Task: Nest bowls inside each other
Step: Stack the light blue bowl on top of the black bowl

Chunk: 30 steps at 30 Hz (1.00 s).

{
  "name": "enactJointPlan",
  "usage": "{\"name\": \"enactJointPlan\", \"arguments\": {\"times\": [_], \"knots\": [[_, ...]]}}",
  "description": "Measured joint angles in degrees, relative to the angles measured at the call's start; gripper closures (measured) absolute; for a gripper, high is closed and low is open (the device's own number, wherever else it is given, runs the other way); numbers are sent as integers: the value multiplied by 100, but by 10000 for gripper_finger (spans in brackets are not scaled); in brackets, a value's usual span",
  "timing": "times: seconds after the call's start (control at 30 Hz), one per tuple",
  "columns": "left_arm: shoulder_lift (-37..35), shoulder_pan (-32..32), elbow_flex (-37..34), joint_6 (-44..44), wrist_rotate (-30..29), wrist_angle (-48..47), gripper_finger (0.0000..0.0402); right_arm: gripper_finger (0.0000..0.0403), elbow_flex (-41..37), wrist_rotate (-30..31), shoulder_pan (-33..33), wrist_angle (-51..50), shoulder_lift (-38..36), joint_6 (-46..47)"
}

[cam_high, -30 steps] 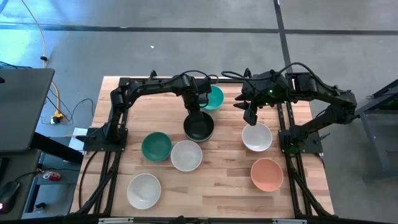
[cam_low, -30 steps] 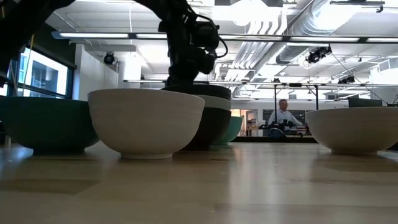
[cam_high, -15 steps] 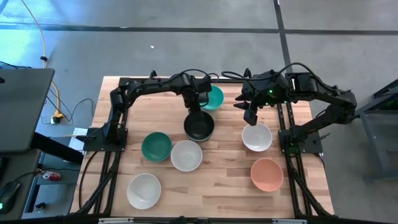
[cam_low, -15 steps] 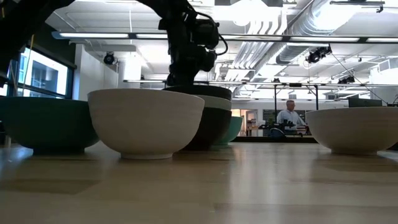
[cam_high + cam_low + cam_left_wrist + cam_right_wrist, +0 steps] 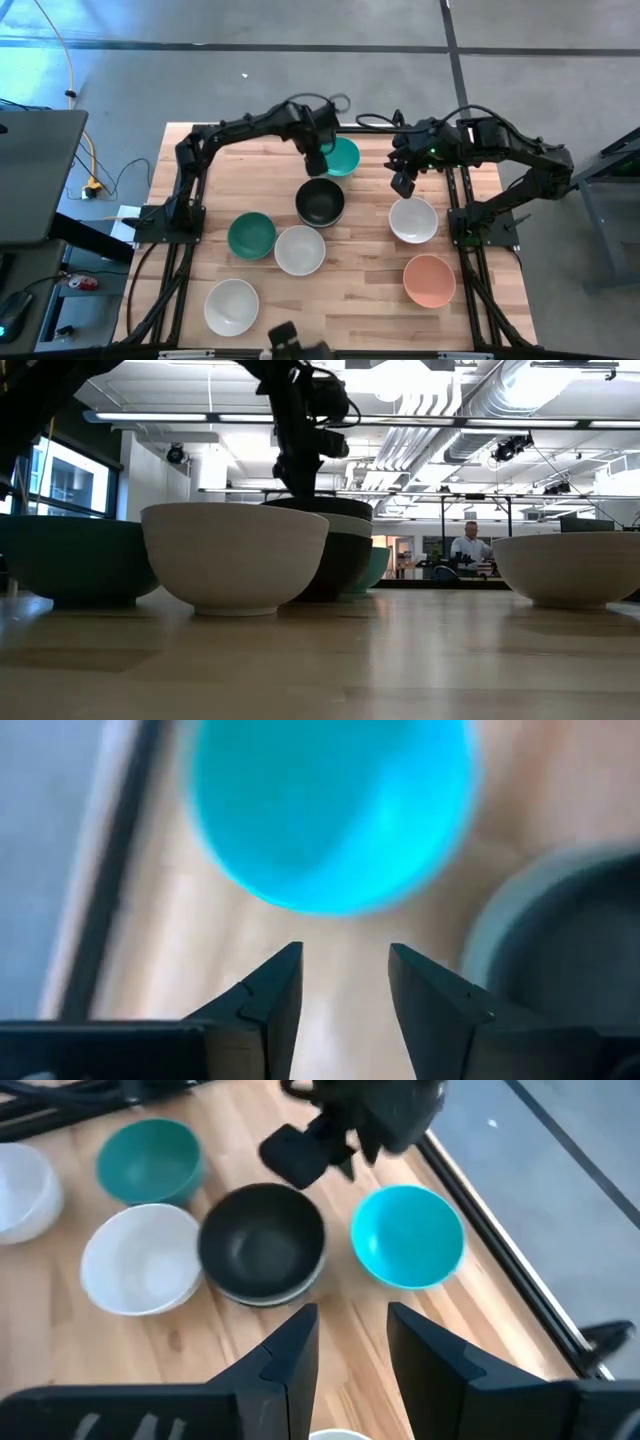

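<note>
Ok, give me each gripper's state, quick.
Left gripper: open, holding nothing, beside the teal bowl.
Right gripper: open, holding nothing.

The teal bowl [image 5: 330, 815] is blurred (left wrist view); the black bowl [image 5: 570, 955] runs off-frame.

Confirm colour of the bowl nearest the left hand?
Teal bowl, beside the left hand; clearest in the right wrist view.
</note>
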Motion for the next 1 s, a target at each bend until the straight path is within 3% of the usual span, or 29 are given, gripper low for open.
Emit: {"name": "enactJointPlan", "arguments": {"times": [0.13, 0.4, 0.6, 1.0], "knots": [[0, 493, 0, -316, 376, 459, 263, 288, 0, 10, 2, 10, 0, 173], [302, 1358, 0, -1314, 1269, 401, 263, 288, 0, 25, 148, 84, 0, 329], [601, 1374, 3, -1727, 1775, 573, 263, 288, 0, 30, 153, 277, 0, 298], [1159, 1045, 590, -1794, 1593, 521, 264, 288, 0, -22, 161, 271, 11, 296]]}}
